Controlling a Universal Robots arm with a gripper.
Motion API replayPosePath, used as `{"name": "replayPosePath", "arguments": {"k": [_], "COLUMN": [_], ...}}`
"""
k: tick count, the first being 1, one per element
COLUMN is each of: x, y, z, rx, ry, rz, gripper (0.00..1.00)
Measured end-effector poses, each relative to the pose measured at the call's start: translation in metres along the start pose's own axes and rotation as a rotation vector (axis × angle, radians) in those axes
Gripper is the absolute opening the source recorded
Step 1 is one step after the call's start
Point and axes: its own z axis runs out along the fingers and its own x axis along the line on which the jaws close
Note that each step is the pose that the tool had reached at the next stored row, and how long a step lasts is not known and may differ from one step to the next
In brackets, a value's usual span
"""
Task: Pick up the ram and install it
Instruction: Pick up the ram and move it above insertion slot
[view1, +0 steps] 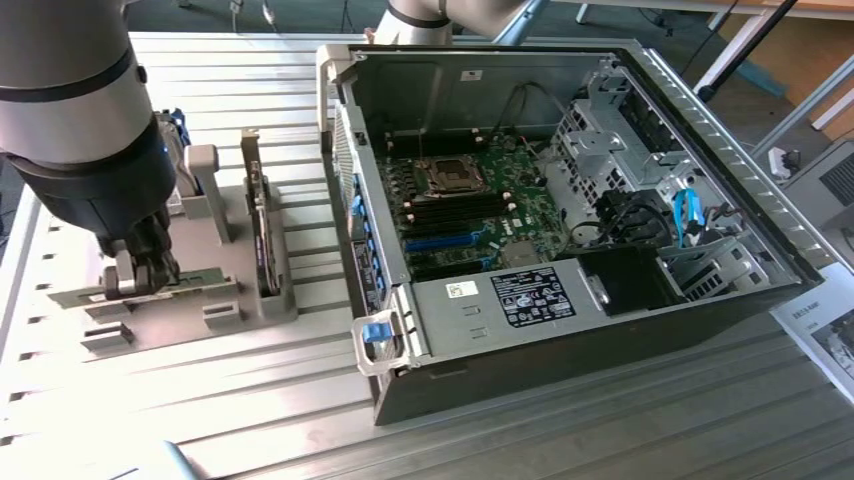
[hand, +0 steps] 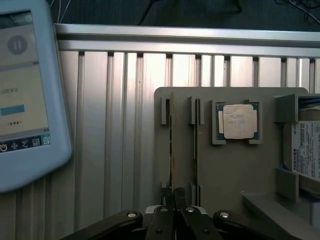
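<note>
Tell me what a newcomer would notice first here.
The open computer case takes up the exterior view's middle and right, with its motherboard exposed. At that view's left, the arm's tool reaches into a grey holder, pinched shut on the ram, which is held on edge above a slot. In another recess of the holder lies the square silver processor.

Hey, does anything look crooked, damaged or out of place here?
Nothing stands out. The ram is held straight on edge above the gray holder, the gripper shut on it, and the processor sits square in its pocket.
</note>
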Motion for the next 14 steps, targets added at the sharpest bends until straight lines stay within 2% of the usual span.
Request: {"name": "replayPosePath", "arguments": {"k": [5, 12, 14], "x": [0.0, 0.0, 0.0], "y": [-0.0003, -0.0007, -0.0009], "z": [-0.0128, -0.024, -0.0299], "rx": [0.0001, 0.0, 0.0001], "ry": [0.0, 0.0, 0.0], "rz": [0.0, 0.0, 0.0], "gripper": [0.12, 0.12, 0.12]}}
